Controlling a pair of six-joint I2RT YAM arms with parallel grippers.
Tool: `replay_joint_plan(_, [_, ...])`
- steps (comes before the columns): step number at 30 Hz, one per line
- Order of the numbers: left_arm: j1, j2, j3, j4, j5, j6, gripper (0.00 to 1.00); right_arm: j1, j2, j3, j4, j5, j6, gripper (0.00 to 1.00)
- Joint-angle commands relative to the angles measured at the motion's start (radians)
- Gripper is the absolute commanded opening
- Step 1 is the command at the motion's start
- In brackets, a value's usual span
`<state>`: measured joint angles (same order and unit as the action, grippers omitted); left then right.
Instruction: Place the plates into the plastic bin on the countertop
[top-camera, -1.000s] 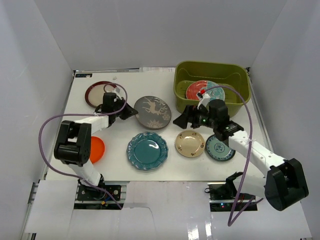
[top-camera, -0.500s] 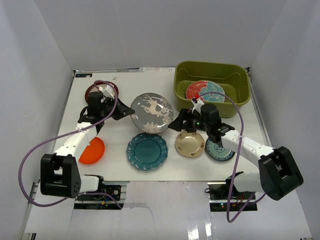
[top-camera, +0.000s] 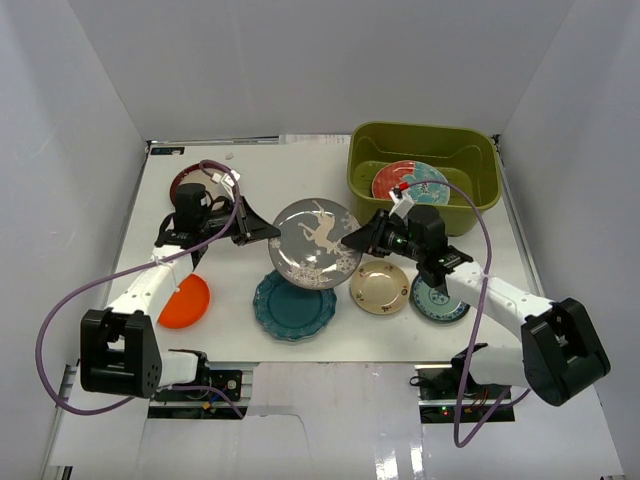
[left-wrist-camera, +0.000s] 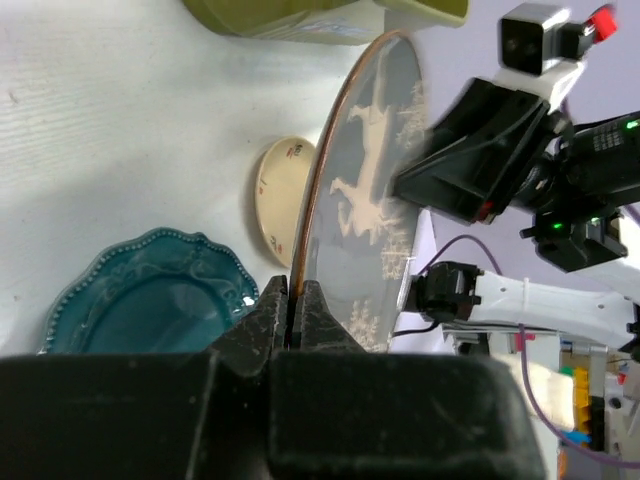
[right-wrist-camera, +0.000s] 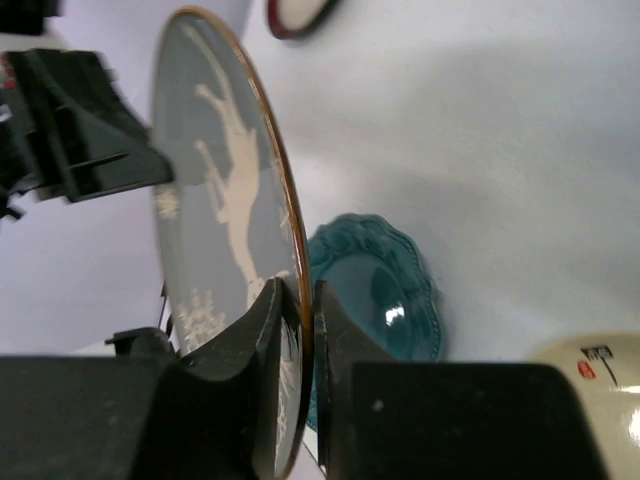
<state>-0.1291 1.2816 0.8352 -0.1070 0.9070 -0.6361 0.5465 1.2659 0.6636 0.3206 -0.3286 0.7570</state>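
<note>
The top camera sits high above and behind the arm bases. It looks down and forward over the whole white surface (top-camera: 290, 170), with the deer plate (top-camera: 318, 243) near mid-frame. The left wrist camera sits very close behind the left fingers (left-wrist-camera: 262, 318) and faces along them at the deer plate's rim, nearly edge-on, from its left. The right wrist camera does the same past the right fingers (right-wrist-camera: 262, 312), from the deer plate's right. All three views share that plate and the teal plate (top-camera: 295, 303) lying just below it.
</note>
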Motion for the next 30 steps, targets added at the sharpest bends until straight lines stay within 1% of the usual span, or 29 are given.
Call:
replay_joint_plan(1, [-0.01, -0.059, 0.039, 0.138, 0.184, -0.082, 0.01, -0.01, -0.06, -0.006, 0.064, 0.028, 0.022, 0.08])
replay_joint_plan(2, [-0.01, -0.062, 0.038, 0.136, 0.182, -0.083, 0.08, -0.014, -0.071, -0.002, 0.064, 0.029, 0.028, 0.08])
replay_joint_plan(3, [-0.01, -0.076, 0.035, 0.126, 0.162, -0.079, 0.17, -0.031, -0.085, 0.011, 0.064, 0.028, 0.034, 0.08])
replay_joint_plan(4, [-0.01, -0.08, 0.036, 0.113, 0.142, -0.064, 0.36, -0.042, -0.106, 0.025, 0.063, 0.023, 0.036, 0.08])
replay_joint_plan(5, [-0.01, -0.085, 0.044, 0.019, 0.115, -0.036, 0.44, -0.08, -0.115, 0.042, 0.063, 0.007, 0.038, 0.08])
replay_joint_plan(6, [-0.012, -0.096, 0.051, -0.032, 0.042, 0.031, 0.51, -0.106, -0.126, 0.085, 0.063, -0.007, 0.048, 0.08])
replay_joint_plan(7, [-0.012, -0.102, 0.068, -0.078, -0.008, 0.067, 0.61, -0.134, -0.126, 0.112, 0.063, -0.027, 0.056, 0.08])
replay_joint_plan(8, [-0.012, -0.11, 0.076, -0.176, -0.064, 0.1, 0.65, -0.195, -0.125, 0.17, 0.063, -0.068, 0.065, 0.08])
replay_joint_plan(9, [-0.012, -0.116, 0.084, -0.224, -0.186, 0.128, 0.67, -0.226, -0.12, 0.203, 0.063, -0.085, 0.073, 0.08])
replay_joint_plan(10, [-0.012, -0.129, 0.091, -0.259, -0.241, 0.175, 0.71, -0.252, -0.106, 0.232, 0.058, -0.099, 0.079, 0.08])
replay_joint_plan(11, [-0.012, -0.136, 0.091, -0.317, -0.29, 0.193, 0.72, -0.304, -0.1, 0.258, 0.058, -0.116, 0.087, 0.08])
replay_joint_plan(12, [-0.014, -0.143, 0.088, -0.342, -0.366, 0.206, 0.74, -0.328, -0.089, 0.302, 0.058, -0.122, 0.093, 0.08])
replay_joint_plan(14, [-0.015, -0.159, 0.068, -0.394, -0.422, 0.228, 0.78, -0.399, -0.077, 0.339, 0.052, -0.127, 0.102, 0.08])
replay_joint_plan(16, [-0.015, -0.16, 0.044, -0.421, -0.477, 0.231, 0.83, -0.443, -0.057, 0.376, 0.049, -0.121, 0.087, 0.08])
replay_joint_plan(17, [-0.015, -0.15, 0.021, -0.445, -0.487, 0.23, 0.84, -0.485, -0.045, 0.393, 0.01, -0.095, 0.071, 0.08])
replay_joint_plan(19, [-0.015, -0.134, -0.002, -0.465, -0.494, 0.23, 0.85, -0.526, -0.007, 0.413, -0.015, -0.081, 0.05, 0.08])
replay_joint_plan(20, [-0.015, -0.127, -0.014, -0.477, -0.494, 0.227, 0.86, -0.566, 0.003, 0.425, -0.038, -0.055, 0.021, 0.08])
replay_joint_plan(23, [-0.015, -0.122, -0.061, -0.485, -0.503, 0.199, 0.87, -0.608, 0.058, 0.465, -0.075, -0.003, -0.053, 0.08])
replay_joint_plan(27, [-0.015, -0.119, -0.067, -0.494, -0.519, 0.187, 0.87, -0.623, 0.151, 0.54, -0.175, 0.088, -0.155, 0.08])
replay_joint_plan(30, [-0.017, -0.087, -0.074, -0.505, -0.536, 0.167, 0.88, -0.635, 0.219, 0.579, -0.209, 0.088, -0.189, 0.08])
